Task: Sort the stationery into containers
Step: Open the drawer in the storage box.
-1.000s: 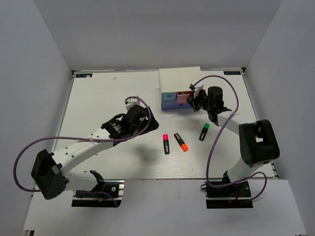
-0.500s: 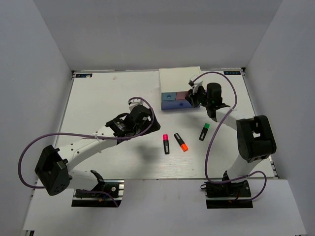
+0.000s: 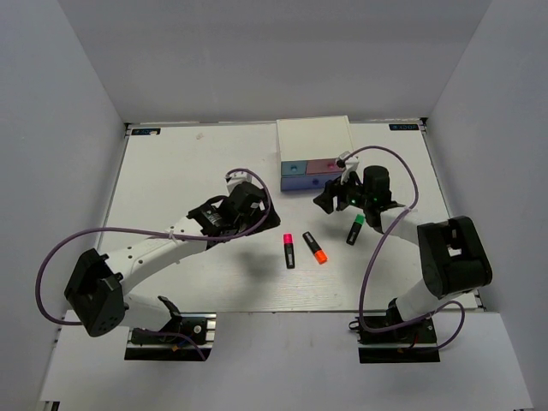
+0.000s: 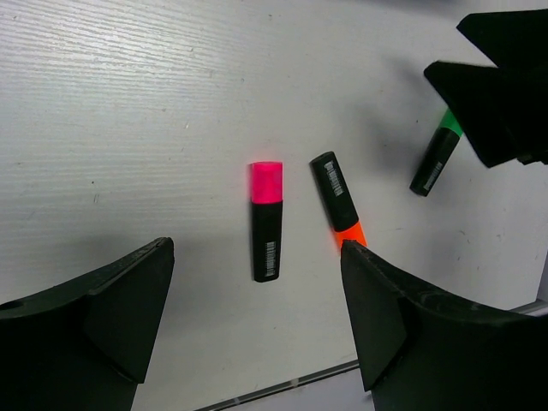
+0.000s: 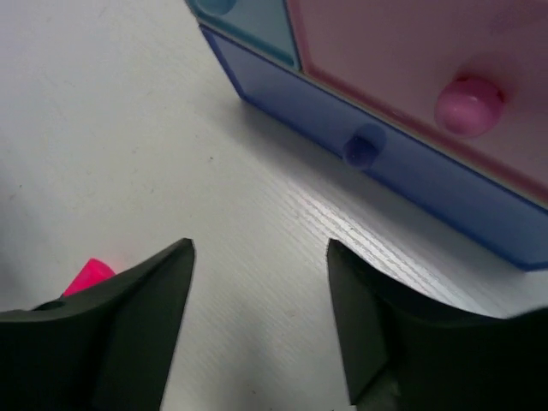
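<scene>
Three short black highlighters lie mid-table: pink-capped (image 3: 288, 250) (image 4: 266, 221), orange-capped (image 3: 315, 247) (image 4: 336, 199) and green-capped (image 3: 355, 229) (image 4: 435, 160). My left gripper (image 3: 259, 219) (image 4: 257, 257) hovers open just left of them, with the pink one lying ahead between its fingers, untouched. The containers are drawers in a white cabinet (image 3: 312, 135): light blue (image 3: 295, 168) (image 5: 248, 17), pink (image 3: 323, 166) (image 5: 411, 51) and wide blue-violet (image 3: 308, 181) (image 5: 402, 175), all pushed in. My right gripper (image 3: 329, 199) (image 5: 259, 248) stands open and empty over bare table just in front of them.
The right arm's forearm passes close above the green highlighter. The table's near edge (image 4: 282, 385) shows just below the left fingers. Purple cables loop off both arms. Grey walls close in the table's left, far and right sides.
The pink drawer, pulled out a second ago, is now flush in the cabinet. My right gripper has opened and drawn back toward me. The left gripper has barely moved.
</scene>
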`<state>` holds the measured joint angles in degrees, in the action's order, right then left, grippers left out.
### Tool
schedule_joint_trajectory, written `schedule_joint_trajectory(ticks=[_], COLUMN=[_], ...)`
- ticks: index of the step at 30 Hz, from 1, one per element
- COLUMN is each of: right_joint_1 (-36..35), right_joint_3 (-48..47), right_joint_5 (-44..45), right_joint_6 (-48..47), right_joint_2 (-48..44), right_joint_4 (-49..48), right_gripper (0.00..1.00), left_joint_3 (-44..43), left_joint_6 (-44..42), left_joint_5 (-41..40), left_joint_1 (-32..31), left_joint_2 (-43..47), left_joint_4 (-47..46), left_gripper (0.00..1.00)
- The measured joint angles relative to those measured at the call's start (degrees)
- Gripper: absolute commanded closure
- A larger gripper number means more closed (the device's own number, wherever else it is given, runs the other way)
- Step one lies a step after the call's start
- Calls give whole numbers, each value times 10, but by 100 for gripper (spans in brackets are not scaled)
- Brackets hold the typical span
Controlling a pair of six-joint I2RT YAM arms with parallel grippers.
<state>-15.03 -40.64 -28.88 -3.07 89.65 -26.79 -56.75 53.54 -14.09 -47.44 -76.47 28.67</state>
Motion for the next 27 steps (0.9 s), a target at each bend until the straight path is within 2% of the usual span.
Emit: schedule_joint_trajectory(ticks=[2,4,12,15,19,22,27], right_joint_1=[0,0,-1,-1,-1,-1,-4], right_joint_3=[1,0,-2,-2,-2,-2,-4], right_joint_5=[21,42,104,118,127,130,142], right_joint_6=[37,72,200,239,285,313,352], right_joint_2=[5,15,75,91,103,107,116], right_joint_4=[-10,-23,-42,-56,-82,-96,-111], right_gripper=[46,53,53,47,45,54,54], left_joint_3=[0,0,-1,-9,-16,-18,-18], left_joint_6=[-1,-1,-1,-1,-4,-5,-8], left_joint_5=[0,0,0,1,5,10,14], left_joint_1=[0,0,0,0,0,0,0], left_joint_2=[-2,-2,-4,-19,-39,-52,-61], left_joint_4=[1,1,6,9,9,9,10], left_gripper=[11,11,11,11,11,11,10])
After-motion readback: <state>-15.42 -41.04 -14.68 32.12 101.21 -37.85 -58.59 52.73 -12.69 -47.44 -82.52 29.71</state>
